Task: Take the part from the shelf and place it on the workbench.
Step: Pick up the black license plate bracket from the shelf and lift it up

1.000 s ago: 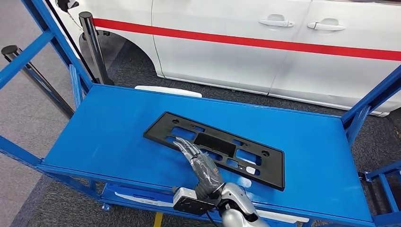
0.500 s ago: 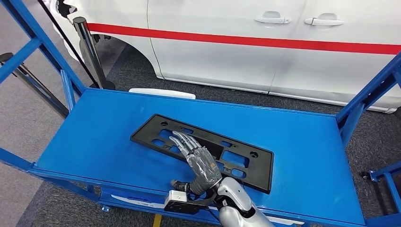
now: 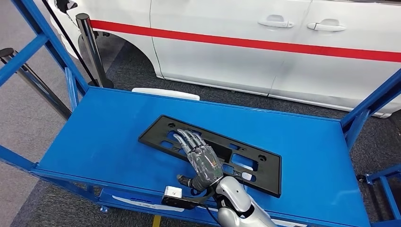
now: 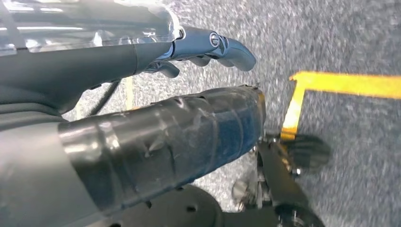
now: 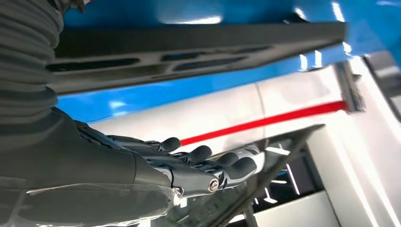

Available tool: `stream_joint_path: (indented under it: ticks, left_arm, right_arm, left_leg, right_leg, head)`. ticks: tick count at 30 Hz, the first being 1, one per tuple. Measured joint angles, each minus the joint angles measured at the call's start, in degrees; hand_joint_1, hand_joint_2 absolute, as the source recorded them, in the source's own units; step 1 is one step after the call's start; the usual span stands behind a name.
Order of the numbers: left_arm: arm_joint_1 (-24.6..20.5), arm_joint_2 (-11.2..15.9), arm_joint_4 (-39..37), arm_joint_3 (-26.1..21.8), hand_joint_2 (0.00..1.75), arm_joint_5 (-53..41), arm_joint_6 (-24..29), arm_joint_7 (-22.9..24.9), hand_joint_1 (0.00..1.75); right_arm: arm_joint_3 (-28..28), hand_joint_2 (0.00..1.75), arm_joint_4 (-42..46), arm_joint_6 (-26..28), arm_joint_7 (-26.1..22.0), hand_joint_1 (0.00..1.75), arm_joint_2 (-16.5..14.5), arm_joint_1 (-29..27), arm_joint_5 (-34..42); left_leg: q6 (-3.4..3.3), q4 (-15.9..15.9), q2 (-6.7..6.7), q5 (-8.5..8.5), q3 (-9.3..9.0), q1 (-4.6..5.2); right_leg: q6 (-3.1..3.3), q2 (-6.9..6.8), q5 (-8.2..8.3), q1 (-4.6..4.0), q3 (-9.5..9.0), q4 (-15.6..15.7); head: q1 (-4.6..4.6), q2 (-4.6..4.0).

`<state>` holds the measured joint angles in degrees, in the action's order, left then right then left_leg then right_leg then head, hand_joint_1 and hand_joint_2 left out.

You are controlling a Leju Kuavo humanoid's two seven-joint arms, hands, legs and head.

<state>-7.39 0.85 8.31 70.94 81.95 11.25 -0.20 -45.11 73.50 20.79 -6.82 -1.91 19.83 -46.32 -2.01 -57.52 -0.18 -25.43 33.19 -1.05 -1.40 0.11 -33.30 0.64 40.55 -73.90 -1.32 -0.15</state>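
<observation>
Right hand (image 3: pixel 202 163) hovers above the black license plate frame (image 3: pixel 246 163), fingers stretched forward and holding nothing. That frame sits at centre of the head view on the blue shelf (image 3: pixel 104 137), long axis running upper left to lower right. Right wrist view shows fingers (image 5: pixel 227 165) straight; left hand (image 4: pixel 208 45) hangs over floor, its fingers apparently curled.

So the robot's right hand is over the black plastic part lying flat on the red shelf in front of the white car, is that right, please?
Not quite: the shelf is blue, not red; the red is only the stripe on the white car. The head view shows it. The rest stands: the right hand is over the black plastic part, which lies flat on that shelf in front of the car.
</observation>
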Motion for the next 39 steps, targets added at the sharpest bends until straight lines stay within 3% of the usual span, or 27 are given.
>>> stream_joint_path:
  ticks: [1,3,4,5,8,10,13,15,16,19,21,24,26,29,34,37,38,39]
  left_arm:
    - [0.1,0.0,0.0,0.0,0.00,0.1,0.0,-0.1,0.00]
    - [0.2,0.0,0.0,0.0,0.00,0.3,0.2,-0.2,0.00]
    - [0.1,0.0,0.0,0.0,0.00,0.4,0.3,-0.3,0.00]
    - [0.1,0.0,0.0,0.1,0.00,0.6,0.3,-0.4,0.00]
    - [0.2,0.0,0.0,0.1,0.00,0.9,0.4,-0.5,0.00]
    - [0.2,0.0,0.0,0.1,0.00,1.1,0.5,-0.5,0.00]
    - [0.3,0.0,0.0,0.1,0.00,1.2,0.5,-0.5,0.00]
    - [0.4,0.0,0.0,0.1,0.00,1.4,0.5,-0.5,0.00]
    - [0.5,0.0,0.0,0.1,0.00,1.6,0.5,-0.5,0.00]
    - [0.5,0.1,-0.1,0.2,0.00,2.0,0.5,-0.6,0.00]
    - [0.4,0.2,-0.1,0.3,0.00,2.3,0.5,-0.6,0.00]
    - [0.5,0.2,-0.2,0.4,0.00,2.8,0.4,-0.6,0.00]
    - [0.4,0.1,-0.2,0.5,0.00,3.0,0.4,-0.6,0.00]
    - [0.4,0.1,-0.2,0.5,0.00,3.1,0.4,-0.7,0.00]
    - [0.4,0.1,-0.2,0.5,0.00,3.1,0.4,-0.7,0.00]
    - [0.4,0.1,-0.2,0.6,0.00,3.3,0.4,-0.7,0.00]
    - [0.5,0.1,-0.2,0.6,0.00,3.5,0.4,-0.7,0.00]
    - [0.5,0.0,-0.2,0.7,0.00,3.6,0.3,-0.7,0.00]
  right_arm:
    - [0.0,1.75,-0.4,0.2,0.9,0.00,0.1,0.0,-0.9]
    - [0.0,1.75,-1.2,0.6,2.7,0.00,0.2,0.3,-2.8]
    - [0.0,1.75,-1.6,0.8,3.5,0.00,0.2,0.5,-3.7]
    - [0.0,1.75,-1.9,1.1,4.2,0.00,0.2,0.6,-4.6]
    - [0.1,1.75,-3.0,1.7,6.6,0.00,0.2,0.9,-7.1]
    - [0.2,1.75,-3.8,1.8,7.8,0.00,0.2,1.1,-8.5]
    - [0.3,1.75,-4.9,2.2,8.9,0.00,0.2,1.5,-9.7]
    - [0.3,1.75,-5.6,2.5,10.1,0.00,0.2,1.5,-11.3]
    - [0.4,1.75,-6.0,2.8,11.0,0.00,0.2,1.5,-12.6]
    - [0.8,1.75,-6.9,4.1,13.9,0.00,0.1,1.6,-17.2]
    - [1.3,1.75,-7.5,5.1,16.0,0.00,0.0,1.7,-20.7]
    - [2.1,1.75,-8.5,6.0,18.3,0.00,-0.2,1.8,-25.1]
    - [2.8,1.75,-9.0,6.4,19.1,0.00,-0.3,1.9,-26.9]
    - [3.4,1.75,-9.5,6.6,19.5,0.00,-0.4,1.9,-27.8]
    - [3.4,1.75,-9.6,6.6,19.6,0.00,-0.4,1.9,-27.9]
    - [3.8,1.75,-10.2,6.7,20.2,0.00,-0.4,1.8,-29.0]
    - [4.0,1.75,-10.5,6.8,20.4,0.00,-0.4,1.7,-29.6]
    - [4.4,1.75,-10.8,7.0,20.8,0.00,-0.4,1.8,-30.3]
  left_leg:
    - [0.10,-0.1,-0.05,-0.11,-0.06,-0.03]
    - [0.49,-0.5,-0.15,-0.48,-0.16,-0.05]
    - [0.76,-0.7,-0.18,-0.67,-0.11,0.02]
    - [1.08,-0.8,-0.19,-0.78,-0.03,0.10]
    - [2.10,-0.7,-0.13,-0.88,0.00,0.11]
    - [2.63,-2.5,-0.07,-2.20,0.62,-0.04]
    - [2.96,-12.3,-0.04,-6.99,5.28,-0.09]
    - [2.92,-16.8,-0.04,-7.80,7.65,-0.09]
    - [2.77,-15.9,-0.04,-6.56,7.34,-0.06]
    - [1.80,-5.2,-0.04,-0.94,2.50,0.23]
    - [1.33,-1.4,-0.07,-0.13,0.87,0.56]
    - [0.73,-0.7,-0.12,0.01,0.59,0.52]
    - [0.13,-0.1,-0.02,0.33,0.30,0.17]
    - [-0.21,0.0,0.06,0.39,0.28,0.12]
    - [-0.21,0.0,0.06,0.39,0.28,0.13]
    - [-0.21,-0.1,0.05,0.34,0.30,0.16]
    - [-0.17,-0.2,0.03,0.30,0.29,0.16]
    - [0.24,-0.4,-0.02,0.17,0.31,0.23]
  right_leg:
    - [-0.07,-0.02,1.53,0.15,-0.60,1.5]
    - [0.04,-0.07,5.34,0.34,-3.88,8.6]
    - [0.24,-0.06,6.42,0.26,-5.30,11.7]
    - [0.49,-0.02,6.81,0.18,-6.12,13.6]
    - [1.53,0.15,6.72,-0.02,-6.39,14.6]
    - [2.28,0.07,6.87,0.07,-6.69,15.0]
    - [2.94,-0.15,6.81,-0.09,-6.89,15.2]
    - [3.12,-0.16,6.70,-0.38,-7.01,15.1]
    - [3.18,-0.12,6.63,-0.50,-7.15,15.1]
    - [3.04,-0.02,6.29,-0.80,-7.67,15.0]
    - [2.58,-0.01,6.20,-0.91,-7.55,14.9]
    - [1.68,-0.02,6.03,-0.92,-7.47,14.8]
    - [1.10,-0.02,4.03,-0.87,-6.21,11.8]
    - [0.70,-0.04,0.82,-0.55,-3.51,6.0]
    - [0.66,-0.04,0.44,-0.51,-3.08,5.1]
    - [0.40,-0.05,-0.51,-0.27,-0.62,0.5]
    - [0.32,-0.06,0.23,-0.13,-0.40,0.3]
    - [0.56,-0.04,2.09,-0.11,-1.85,3.7]
  head:
    - [-0.01,0.00]
    - [-0.01,0.00]
    - [-0.01,0.00]
    - [0.01,0.00]
    - [0.03,0.00]
    - [0.04,0.00]
    - [0.05,0.00]
    - [0.05,0.00]
    - [0.05,0.00]
    - [0.05,0.00]
    - [0.05,0.00]
    - [0.03,0.00]
    - [-0.03,0.00]
    - [-0.08,0.00]
    - [-0.07,0.00]
    - [-0.05,0.00]
    - [-0.04,0.00]
    - [-0.04,0.00]
